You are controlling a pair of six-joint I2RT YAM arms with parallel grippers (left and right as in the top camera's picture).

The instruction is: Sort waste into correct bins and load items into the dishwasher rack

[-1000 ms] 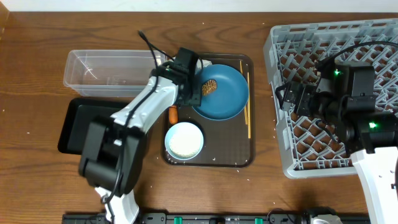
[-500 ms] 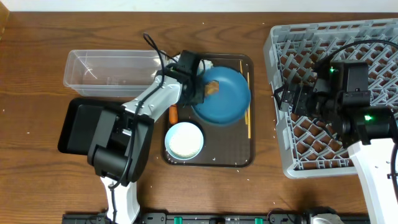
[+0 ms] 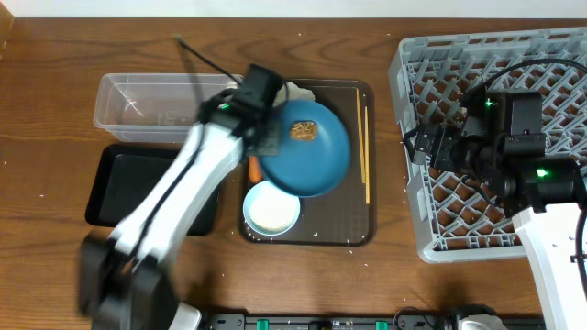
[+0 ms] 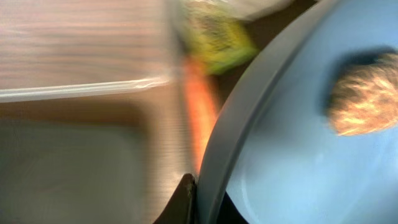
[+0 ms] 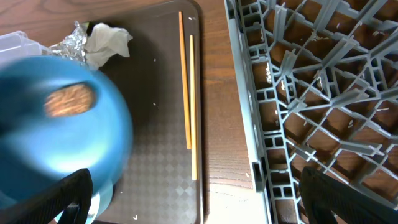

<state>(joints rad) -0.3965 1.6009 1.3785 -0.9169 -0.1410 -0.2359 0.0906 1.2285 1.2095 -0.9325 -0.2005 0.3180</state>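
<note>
blue plate (image 3: 310, 163) with a brown scrap (image 3: 303, 131) is clenched in your left fingers (image 4: 184, 198); right fingers (image 5: 65, 198) spread wide; rack (image 3: 415, 75) and clear tub (image 3: 138, 108) look empty.

No legible text, label, brand, number or sign was found in any view. The yellow-green wrapper (image 4: 217, 37) carried dark printing in the left wrist view, but motion blur made it unreadable.
</note>
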